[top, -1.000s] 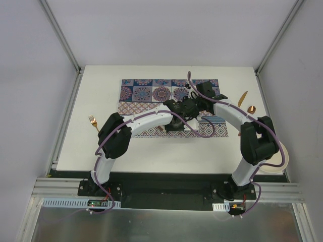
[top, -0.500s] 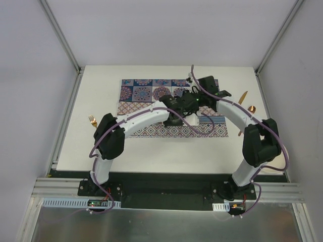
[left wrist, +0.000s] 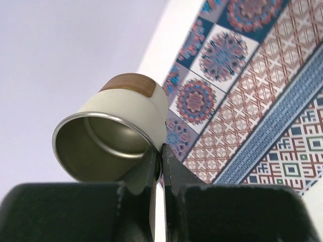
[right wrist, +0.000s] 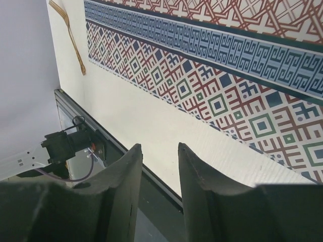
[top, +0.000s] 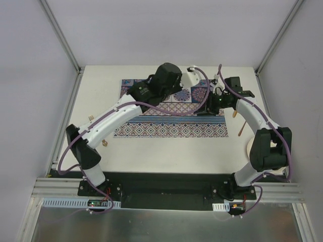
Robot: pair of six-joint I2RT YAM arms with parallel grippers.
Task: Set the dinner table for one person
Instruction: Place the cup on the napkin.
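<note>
Dinner table [top: 166,151] lies white under my arms, the placemat [top: 166,129] on its middle. My left arm stretches far over the placemat, left gripper [left wrist: 160,160] pinched on a cup [left wrist: 121,116] by its rim, the cup tipped sideways aloft. My right gripper [right wrist: 157,151] hangs partly open and empty over the placemat's right end.

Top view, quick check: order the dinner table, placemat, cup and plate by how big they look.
1. dinner table
2. placemat
3. cup, held nearer the camera
Unranked: plate, only a sliver showing.
</note>
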